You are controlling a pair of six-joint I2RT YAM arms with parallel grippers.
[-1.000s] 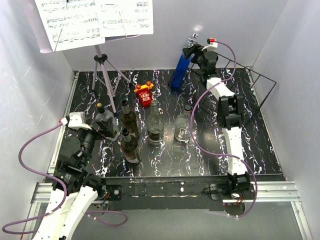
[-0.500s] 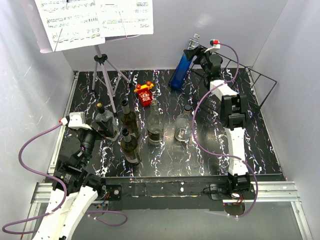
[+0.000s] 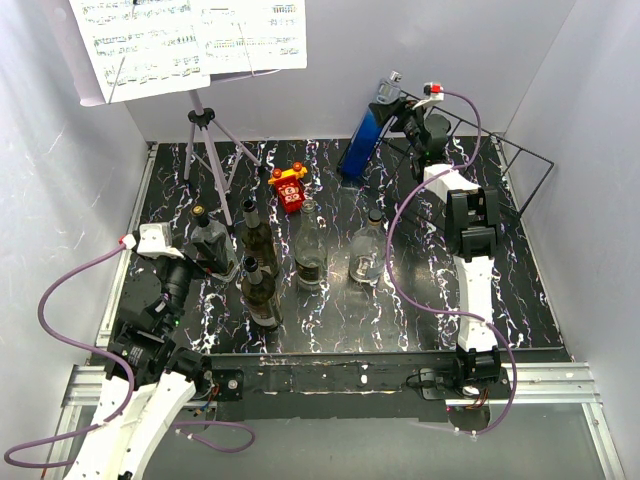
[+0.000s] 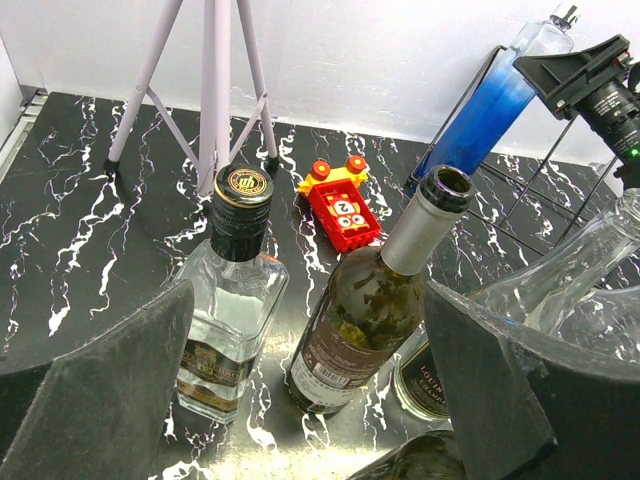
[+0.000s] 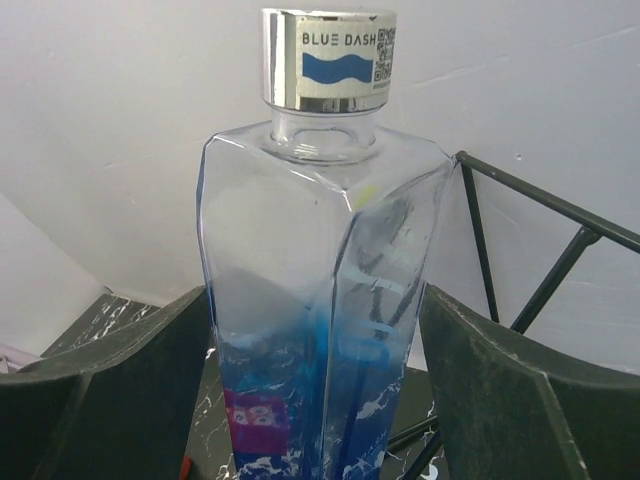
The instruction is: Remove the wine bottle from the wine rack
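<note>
Two steps: with right jaws closed on bottle [image 5: 320, 300], keep hold; lift clear of rack [image 5: 540, 196].

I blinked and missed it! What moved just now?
The right gripper eased a bit to the right with the blue bottle on the wine rack, jaws closed on it. The left gripper and table bottles stayed put.

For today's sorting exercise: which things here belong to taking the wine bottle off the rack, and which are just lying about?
Job: blue bottle, wine rack, right gripper.
Lying about: music stand, red toy, standing bottles.
</note>
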